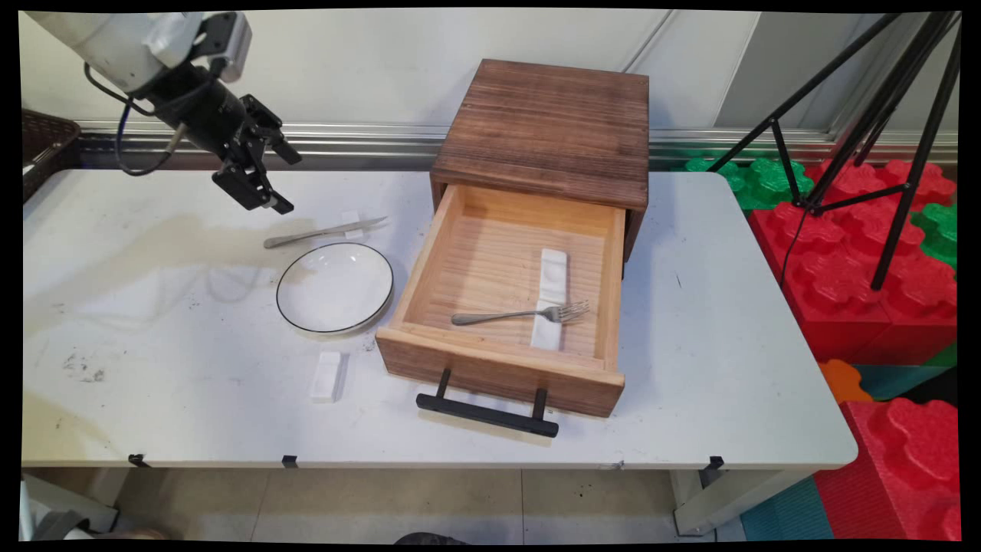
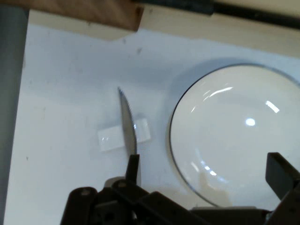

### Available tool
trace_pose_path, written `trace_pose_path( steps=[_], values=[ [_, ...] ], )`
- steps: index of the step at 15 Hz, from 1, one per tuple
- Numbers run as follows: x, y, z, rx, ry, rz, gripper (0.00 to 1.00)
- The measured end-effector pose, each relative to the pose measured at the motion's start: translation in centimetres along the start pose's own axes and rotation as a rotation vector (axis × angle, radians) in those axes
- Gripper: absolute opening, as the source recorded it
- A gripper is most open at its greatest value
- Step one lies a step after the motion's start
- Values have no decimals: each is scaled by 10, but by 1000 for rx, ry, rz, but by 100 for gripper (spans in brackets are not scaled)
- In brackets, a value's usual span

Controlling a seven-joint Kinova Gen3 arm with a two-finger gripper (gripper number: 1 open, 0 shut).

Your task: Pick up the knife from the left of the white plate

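Main view: the black two-finger gripper [image 1: 270, 178] hangs spread wide and empty above the silver table knife [image 1: 324, 232], whose blade rests on a small white ceramic rest [image 2: 124, 135]. A clean hold would need the fingers to straddle the handle, clear of the black-rimmed white plate [image 1: 335, 288] just beside it.

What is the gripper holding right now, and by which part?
Nothing. The gripper hangs open above the table, over the knife that lies with its blade on a small white rest beside the plate.

White plate [image 1: 335, 287] — thin black rim

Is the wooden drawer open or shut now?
Open. The drawer is pulled out of its wooden box, showing a fork lying across a white rest inside.
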Motion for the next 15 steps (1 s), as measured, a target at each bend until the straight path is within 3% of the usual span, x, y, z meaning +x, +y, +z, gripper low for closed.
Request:
trace_pose_path(
  steps=[15],
  values=[
    [-48,-51,110,31,-125,-54,100]
  ],
)
